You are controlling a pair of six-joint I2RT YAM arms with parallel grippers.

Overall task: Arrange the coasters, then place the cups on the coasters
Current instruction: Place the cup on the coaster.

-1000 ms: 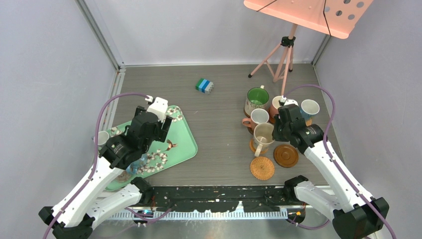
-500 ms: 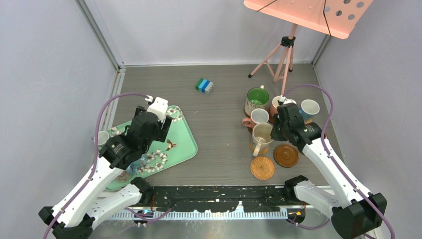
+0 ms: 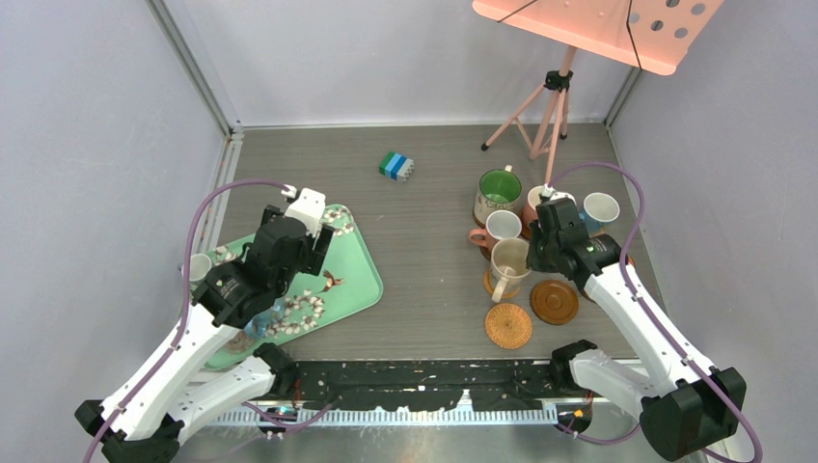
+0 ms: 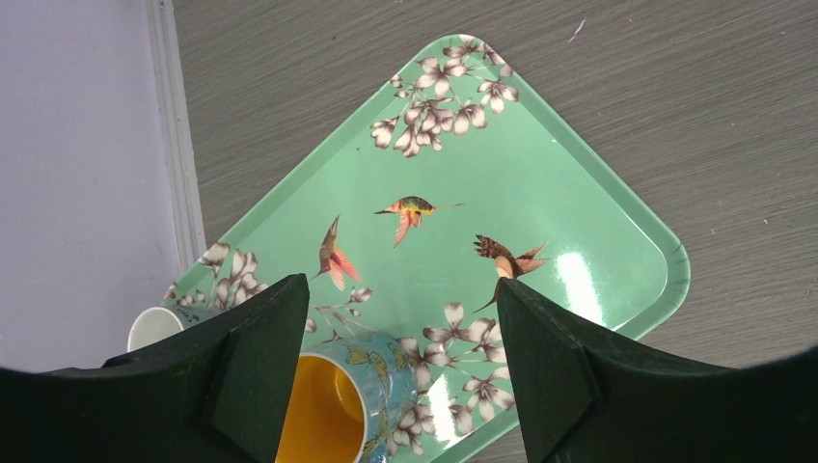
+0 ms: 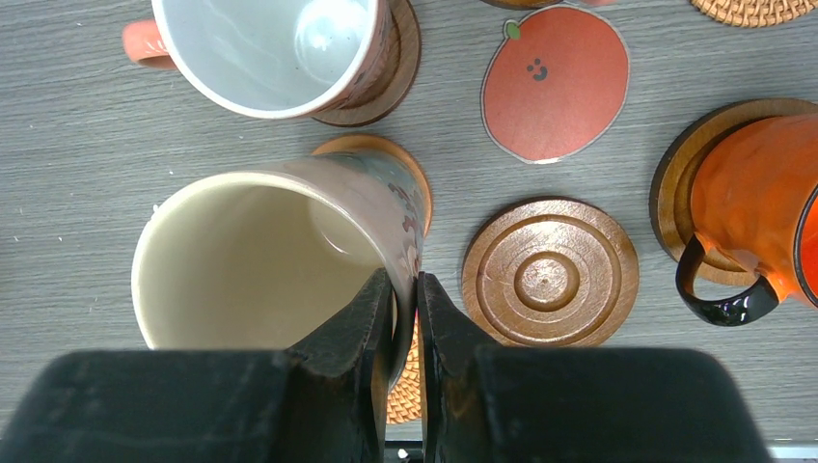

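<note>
My right gripper (image 5: 403,289) is shut on the rim of the cream cup (image 5: 260,260), one finger inside and one outside. The cup (image 3: 508,262) leans over a tan coaster (image 5: 413,166); whether it touches it I cannot tell. Beside it lie a dark brown coaster (image 5: 550,272), an orange fruit-face coaster (image 5: 555,82) and a wicker coaster (image 3: 508,325). A pink-handled cup (image 5: 280,48) and an orange cup (image 5: 757,193) stand on wooden coasters. My left gripper (image 4: 405,328) hangs open above a blue butterfly cup with a yellow inside (image 4: 338,410).
The mint-green tray (image 3: 352,285) lies at the left with a small white cup (image 3: 198,266) at its edge. A green-inside cup (image 3: 499,193) and a white-and-blue cup (image 3: 600,208) stand at the back right. A toy block (image 3: 396,166) and a pink stand's legs (image 3: 545,121) are further back.
My right gripper has shifted slightly left and away with the cream cup in it. The left arm has not moved.
</note>
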